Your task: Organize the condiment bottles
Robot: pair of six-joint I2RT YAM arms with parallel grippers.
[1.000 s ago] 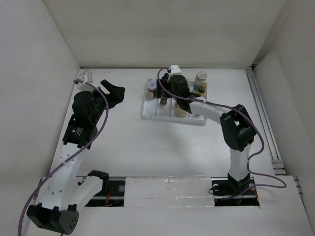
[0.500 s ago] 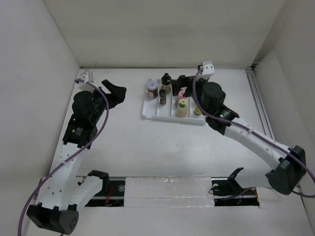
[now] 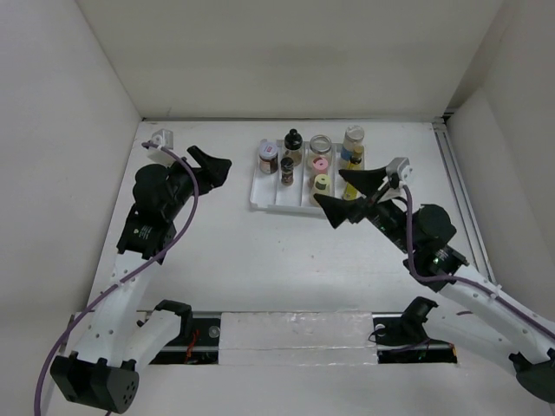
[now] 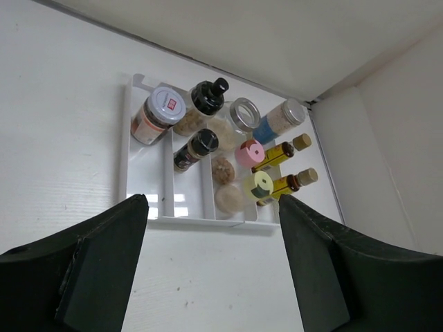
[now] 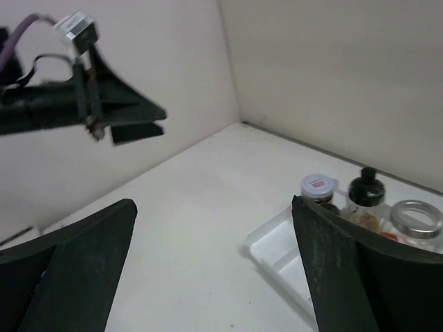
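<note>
The condiment bottles stand in the white ridged tray (image 3: 264, 196) at the table's back. They include a white-capped jar (image 3: 268, 155), a dark-capped bottle (image 3: 292, 142), a small brown one (image 3: 287, 170), pink-topped (image 3: 318, 164) and yellow-green-topped (image 3: 320, 183) tan jars, a blue-labelled bottle (image 3: 352, 139) and slim yellow bottles (image 3: 355, 157). The left wrist view shows the tray (image 4: 144, 181), its pink top (image 4: 249, 151) and the yellow bottles (image 4: 285, 153). My left gripper (image 3: 212, 163) is open and empty, left of the tray. My right gripper (image 3: 330, 188) is open and empty, above the tray's near right corner.
A glass jar with a silver rim (image 3: 320, 143) also stands in the tray. White walls enclose the table on three sides. A rail (image 3: 461, 208) runs along the right edge. In the right wrist view the tray's corner (image 5: 280, 250) and my left gripper (image 5: 118, 111) show.
My right arm has pulled back from over the tray toward the near right, with its gripper open. My left gripper has shifted slightly right.
</note>
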